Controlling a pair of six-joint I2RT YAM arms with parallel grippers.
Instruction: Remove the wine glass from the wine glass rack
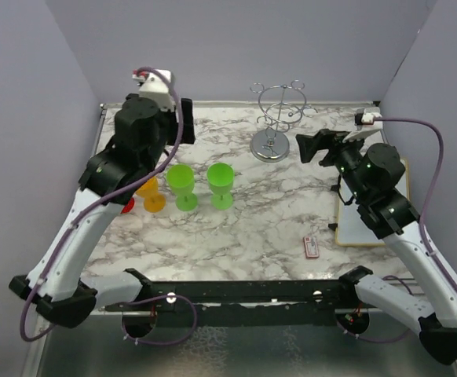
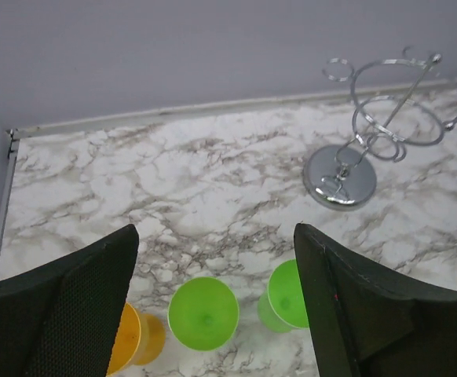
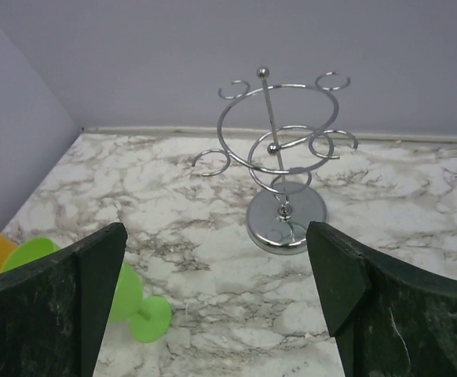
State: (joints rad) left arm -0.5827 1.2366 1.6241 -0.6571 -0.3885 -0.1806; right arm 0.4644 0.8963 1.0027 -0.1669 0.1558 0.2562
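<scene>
The wine glass rack (image 1: pixel 270 147) holds nothing. We see two green glasses (image 1: pixel 182 182) and an orange glass (image 1: pixel 154 203) upright on the surface (image 1: pixel 252 228). The left gripper (image 2: pixel 215 232) and right gripper (image 3: pixel 215 228) gape empty, so we judge removal done.

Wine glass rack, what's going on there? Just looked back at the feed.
The wine glass rack stands at the back of the marble table with nothing hanging on its loops. One green glass, a second green glass and an orange glass stand upright on the table to its left. The left gripper hangs open above them and the right gripper faces the rack, open; neither holds anything.
</scene>
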